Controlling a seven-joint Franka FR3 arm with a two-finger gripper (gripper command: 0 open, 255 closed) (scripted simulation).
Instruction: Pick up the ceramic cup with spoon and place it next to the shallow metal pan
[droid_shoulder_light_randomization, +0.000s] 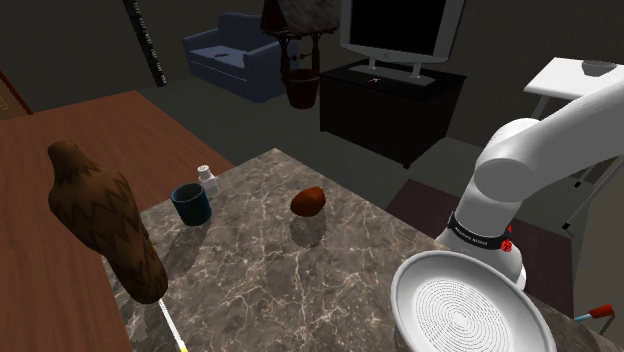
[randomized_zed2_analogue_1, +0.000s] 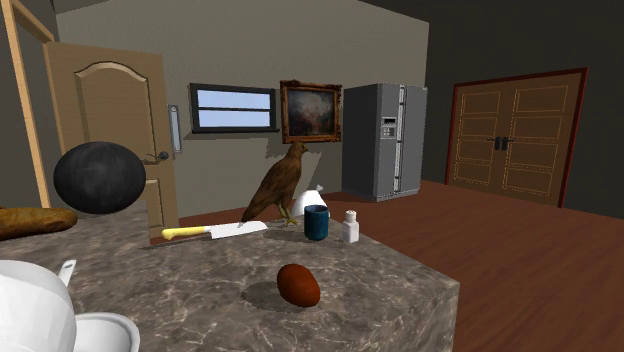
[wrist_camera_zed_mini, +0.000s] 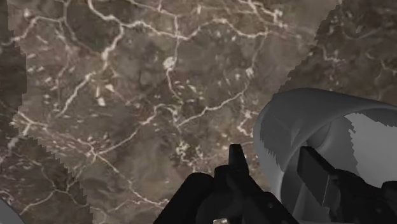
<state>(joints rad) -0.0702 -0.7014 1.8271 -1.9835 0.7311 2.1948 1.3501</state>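
The white arm (droid_shoulder_light_randomization: 530, 165) reaches down to the stand end of the marble bench (droid_shoulder_light_randomization: 260, 270). There its jaws straddle the wall of a pale grey cup (wrist_camera_zed_mini: 305, 108), with one black finger (wrist_camera_zed_mini: 236, 162) outside the wall and the other inside the cup's mouth. It cannot be told whether the jaws pinch the wall or merely bracket it, nor whether the cup rests on the bench. In the shoulder view the arm's wrist drops behind the rim of a wide, shallow white pan (droid_shoulder_light_randomization: 470, 310) with a ringed floor. Farther along the bench sit a brown egg-shaped thing (droid_shoulder_light_randomization: 308, 201), a dark teal mug (droid_shoulder_light_randomization: 190, 204) with a small white shaker (droid_shoulder_light_randomization: 207, 180) just beside it, and a brown eagle figure (droid_shoulder_light_randomization: 105, 220). A yellow-handled knife (randomized_zed2_analogue_1: 215, 231) lies near the eagle.
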